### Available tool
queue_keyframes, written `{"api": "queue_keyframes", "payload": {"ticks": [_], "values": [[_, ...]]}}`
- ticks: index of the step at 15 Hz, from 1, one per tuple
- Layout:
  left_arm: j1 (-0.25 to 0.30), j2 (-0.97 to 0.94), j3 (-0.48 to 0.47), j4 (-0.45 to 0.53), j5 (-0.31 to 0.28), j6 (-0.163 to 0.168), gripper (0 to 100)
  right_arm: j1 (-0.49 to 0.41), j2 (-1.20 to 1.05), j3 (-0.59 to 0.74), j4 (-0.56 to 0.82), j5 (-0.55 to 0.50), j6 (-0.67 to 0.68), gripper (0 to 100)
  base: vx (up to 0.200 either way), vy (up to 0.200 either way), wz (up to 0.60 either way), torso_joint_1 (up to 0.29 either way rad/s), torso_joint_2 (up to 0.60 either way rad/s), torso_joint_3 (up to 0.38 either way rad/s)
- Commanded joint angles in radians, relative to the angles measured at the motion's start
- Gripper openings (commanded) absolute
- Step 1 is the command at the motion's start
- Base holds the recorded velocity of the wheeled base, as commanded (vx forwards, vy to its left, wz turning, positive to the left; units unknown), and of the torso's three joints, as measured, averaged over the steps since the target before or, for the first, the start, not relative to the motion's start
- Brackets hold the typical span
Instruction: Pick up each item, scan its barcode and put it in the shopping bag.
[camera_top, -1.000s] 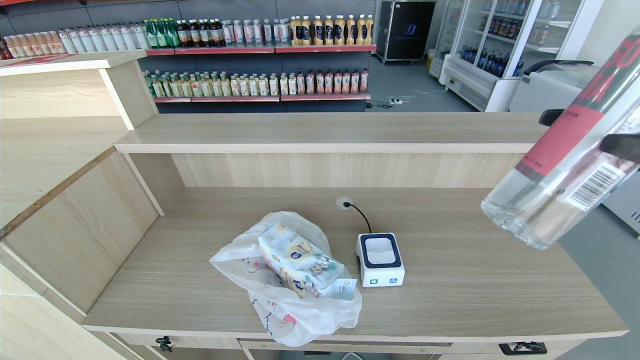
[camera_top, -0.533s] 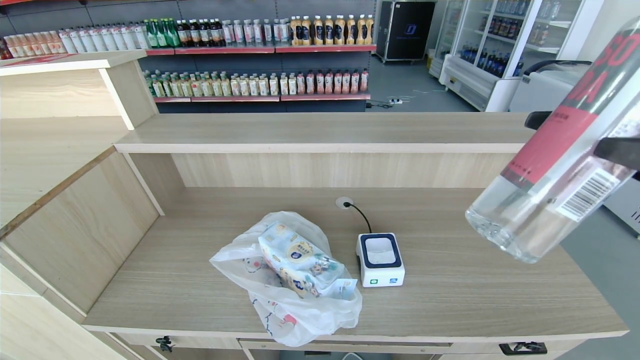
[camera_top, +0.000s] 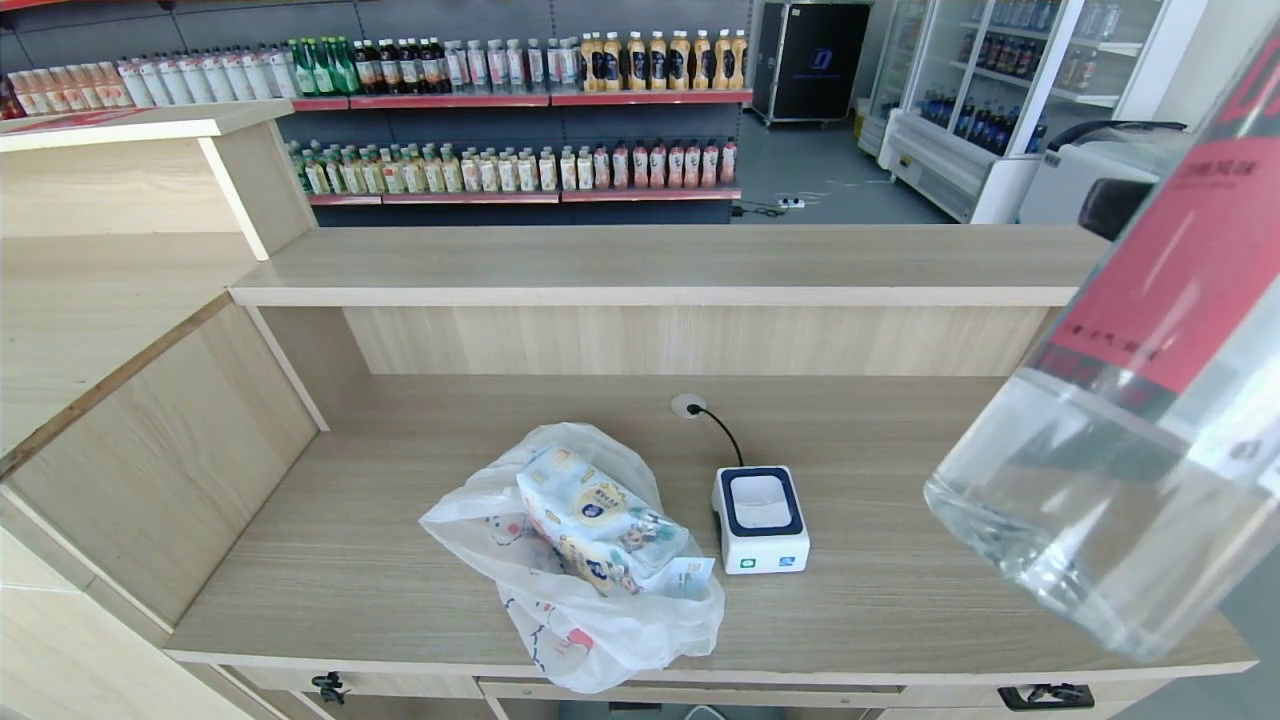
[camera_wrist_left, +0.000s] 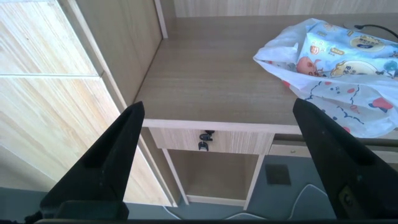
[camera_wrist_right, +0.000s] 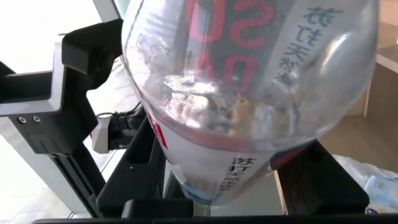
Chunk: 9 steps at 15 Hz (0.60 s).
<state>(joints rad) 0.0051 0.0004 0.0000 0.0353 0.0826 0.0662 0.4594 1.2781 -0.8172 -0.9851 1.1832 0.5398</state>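
- The right gripper (camera_wrist_right: 230, 186) is clenched on a clear bottle (camera_top: 1130, 400), held high over the 3 o'clock end of the counter (camera_top: 950, 560).
- The bottle's long axis is tilted, base down toward 7 o'clock and neck up toward 1 o'clock.
- Its red label carries large red letters and smaller characters. I cannot tell which way the barcode faces.
- The left gripper (camera_wrist_left: 217, 155) hangs spread wide and holds nothing, off the counter's near 7 o'clock corner.
- The shopping bag (camera_top: 570, 600) lies near the counter's front edge, with a printed soft pack (camera_top: 600, 525) in its mouth.
- The scanner (camera_top: 760, 518) sits at 9 o'clock from the bottle's base, just beside the bag. The right arm is nearer, so the barcode likely has to be turned down toward the scanner.
- Shelves of drinks (camera_top: 520, 165) stand at 12 o'clock.
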Motion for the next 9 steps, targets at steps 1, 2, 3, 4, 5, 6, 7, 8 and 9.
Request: {"api": "queue_keyframes", "payload": {"ticks": [1,2,3,4,5,6,7,8,9], "values": [[0.001,0.000,0.000,0.000,0.000,0.000,100,0.016,-0.011,0.007,0.000,0.001,0.000,0,0.000,0.000,0.00,0.000,0.00,0.000],[0.001,0.000,0.000,0.000,0.000,0.000,100,0.016,-0.014,0.007,0.002,0.001,0.000,0,0.000,0.000,0.00,0.000,0.00,0.000],[0.001,0.000,0.000,0.000,0.000,0.000,100,0.018,-0.013,0.007,0.003,0.001,0.000,0,0.000,0.000,0.00,0.000,0.00,0.000],[-0.001,0.000,0.000,0.000,0.000,0.000,100,0.018,-0.011,0.006,0.011,0.001,0.000,0,0.000,0.000,0.00,0.000,0.00,0.000],[0.001,0.000,0.000,0.000,0.000,0.000,100,0.019,-0.011,0.006,0.016,0.001,0.000,0,0.000,0.000,0.00,0.000,0.00,0.000],[-0.001,0.000,0.000,0.000,0.000,0.001,100,0.032,-0.011,0.004,0.020,0.001,0.000,0,0.000,0.000,0.00,0.000,0.00,0.000],[0.001,0.000,0.000,0.000,0.000,0.000,100,0.036,-0.011,0.006,0.020,0.001,0.000,0,0.000,0.000,0.00,0.000,0.00,0.000],[0.001,0.000,0.000,0.000,0.000,0.000,100,0.036,-0.011,0.006,0.020,0.001,-0.001,0,0.000,0.000,0.00,0.000,0.00,0.000],[0.001,0.000,0.000,0.000,0.000,0.001,100,0.036,-0.011,0.006,0.020,0.001,-0.001,0,0.000,0.000,0.00,0.000,0.00,0.000]]}}
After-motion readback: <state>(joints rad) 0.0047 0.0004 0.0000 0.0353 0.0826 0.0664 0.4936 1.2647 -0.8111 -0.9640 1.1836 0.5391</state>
